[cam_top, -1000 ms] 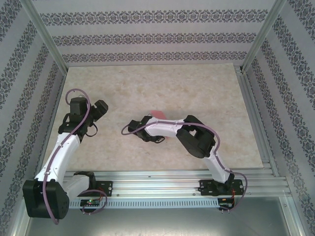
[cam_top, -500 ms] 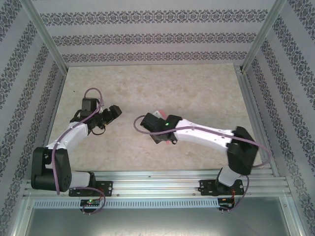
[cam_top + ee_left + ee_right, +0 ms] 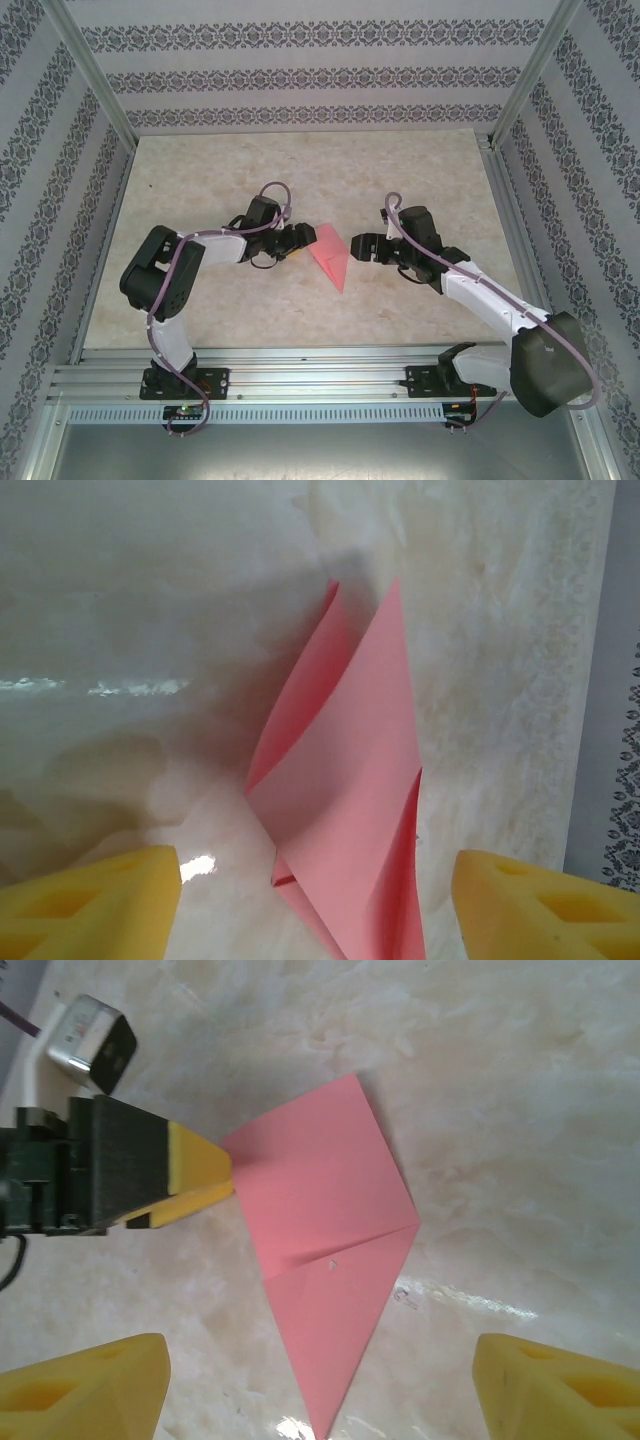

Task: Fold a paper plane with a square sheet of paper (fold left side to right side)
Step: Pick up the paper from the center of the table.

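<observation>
Marbled table [image 3: 300, 170], patterned walls around. Folded pink paper [image 3: 328, 256] lies mid-table, a pointed kite shape. Left gripper [image 3: 297, 238] sits at its left edge, jaws apart. Right gripper [image 3: 357, 246] hangs just beside its right, spread wide and empty.

Top view looks down from behind, over the whole surface [image 3: 300, 170]; both wrist views sit close, apparently facing each other across the folded paper [image 3: 328, 255].
</observation>
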